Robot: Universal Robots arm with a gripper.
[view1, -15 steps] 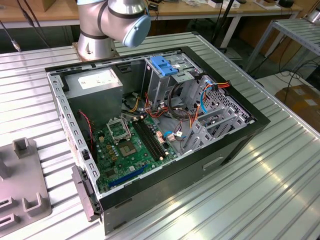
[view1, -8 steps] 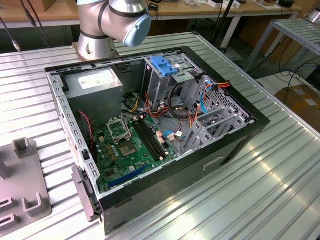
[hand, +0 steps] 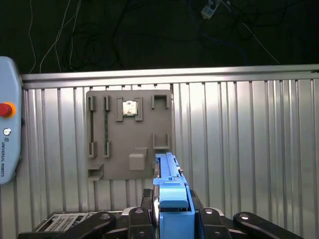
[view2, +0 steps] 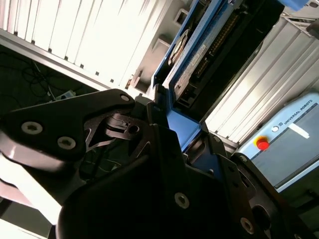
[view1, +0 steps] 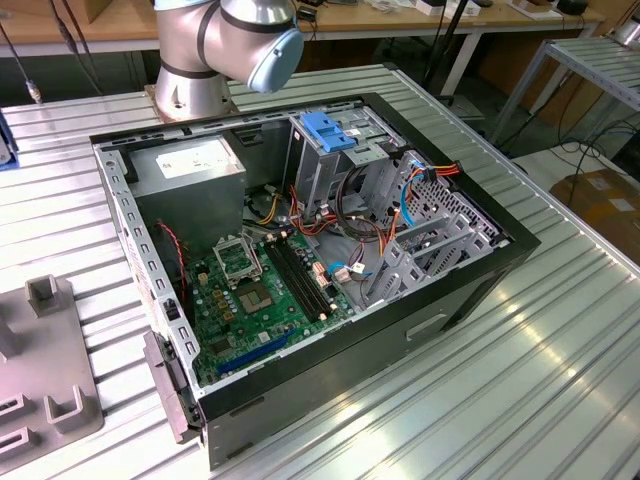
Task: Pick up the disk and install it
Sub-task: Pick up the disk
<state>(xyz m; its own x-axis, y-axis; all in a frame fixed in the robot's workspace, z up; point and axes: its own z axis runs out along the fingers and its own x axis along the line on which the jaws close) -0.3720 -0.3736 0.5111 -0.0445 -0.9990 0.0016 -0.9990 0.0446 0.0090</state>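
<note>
Two black fingers (hand: 145,203) of the gripper (view2: 179,127) are clamped on the blue carrier of the disk (hand: 169,172), which hangs over the slatted bench (view1: 560,350) beside the grey fixture plate (hand: 129,144); the open computer case (view1: 480,290) stands mid-bench; carrying it well, I judge, calls for a firm, square hold and a level drive, clear of the loose cables (view1: 350,215); the pads' contact is hidden by the gripper body, and a free bay is hard to make out.
</note>
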